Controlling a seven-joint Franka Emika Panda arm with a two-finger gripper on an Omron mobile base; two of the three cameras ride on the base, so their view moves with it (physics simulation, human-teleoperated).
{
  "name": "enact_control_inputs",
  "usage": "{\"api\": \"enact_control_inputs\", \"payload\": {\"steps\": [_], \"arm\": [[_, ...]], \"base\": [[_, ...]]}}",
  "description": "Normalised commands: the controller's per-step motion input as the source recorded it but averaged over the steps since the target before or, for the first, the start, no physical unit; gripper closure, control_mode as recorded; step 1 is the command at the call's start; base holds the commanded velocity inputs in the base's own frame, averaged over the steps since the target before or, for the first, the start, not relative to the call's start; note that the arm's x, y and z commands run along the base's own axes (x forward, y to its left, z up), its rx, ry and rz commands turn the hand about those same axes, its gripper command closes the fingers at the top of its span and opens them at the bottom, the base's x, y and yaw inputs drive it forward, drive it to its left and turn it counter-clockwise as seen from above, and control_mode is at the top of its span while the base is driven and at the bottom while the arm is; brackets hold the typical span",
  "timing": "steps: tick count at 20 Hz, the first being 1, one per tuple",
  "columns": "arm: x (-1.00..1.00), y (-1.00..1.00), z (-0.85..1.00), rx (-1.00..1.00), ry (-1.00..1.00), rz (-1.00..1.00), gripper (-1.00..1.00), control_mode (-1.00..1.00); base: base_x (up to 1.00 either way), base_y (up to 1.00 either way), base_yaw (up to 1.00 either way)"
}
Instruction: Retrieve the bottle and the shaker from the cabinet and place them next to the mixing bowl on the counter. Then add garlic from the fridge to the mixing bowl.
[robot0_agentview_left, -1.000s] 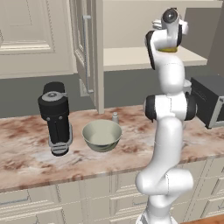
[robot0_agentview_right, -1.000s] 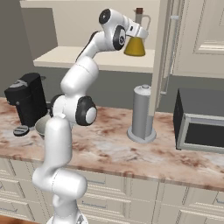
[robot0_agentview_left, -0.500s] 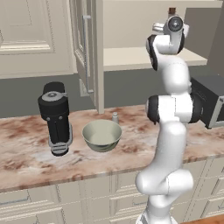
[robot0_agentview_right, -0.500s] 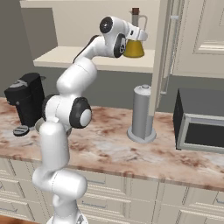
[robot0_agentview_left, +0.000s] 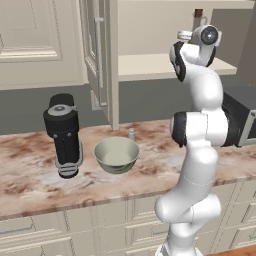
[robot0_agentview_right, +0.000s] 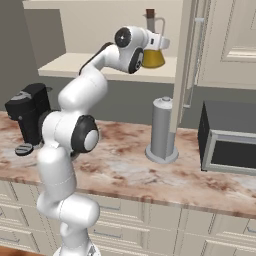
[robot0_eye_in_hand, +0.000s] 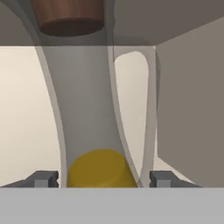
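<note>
The bottle (robot0_agentview_right: 152, 50) is a glass flask of yellow oil with a brown cork. It is held upright in front of the open cabinet's shelf (robot0_agentview_right: 80, 67). My gripper (robot0_agentview_right: 160, 42) is at shelf height and grips the bottle. In the hand view the bottle (robot0_eye_in_hand: 87, 109) rises between the two fingertips (robot0_eye_in_hand: 43, 179), which are closed on it. The grey-green mixing bowl (robot0_agentview_left: 116, 154) sits on the counter. A small grey shaker (robot0_agentview_left: 131, 134) stands just behind it. The fridge and garlic are out of view.
A black coffee machine (robot0_agentview_left: 63, 135) stands left of the bowl. The cabinet door (robot0_agentview_right: 187, 55) hangs open beside the bottle. Below it stand a grey cylinder on a round base (robot0_agentview_right: 162, 130) and a microwave (robot0_agentview_right: 230, 145). The marble counter's front edge (robot0_agentview_left: 75, 200) runs below.
My hand has drawn back out of the cabinet, bringing the bottle along. The bowl and shaker have stayed in place.
</note>
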Motion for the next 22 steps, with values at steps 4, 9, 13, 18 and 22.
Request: {"api": "enact_control_inputs", "payload": {"steps": [4,9,13,18,22], "arm": [[-0.67,0.00,0.01,0.10,0.22,0.00,1.00,-1.00],[-0.99,0.04,0.00,0.04,0.14,0.00,1.00,-1.00],[-1.00,0.24,0.00,0.01,0.09,0.00,1.00,-1.00],[-1.00,0.35,-0.01,0.00,0.03,0.00,1.00,-1.00],[-1.00,0.37,-0.14,0.00,-0.11,0.03,1.00,-1.00]], "base": [[0.00,0.00,0.00],[0.00,0.00,0.00],[0.00,0.00,0.00],[0.00,0.00,0.00],[0.00,0.00,0.00]]}}
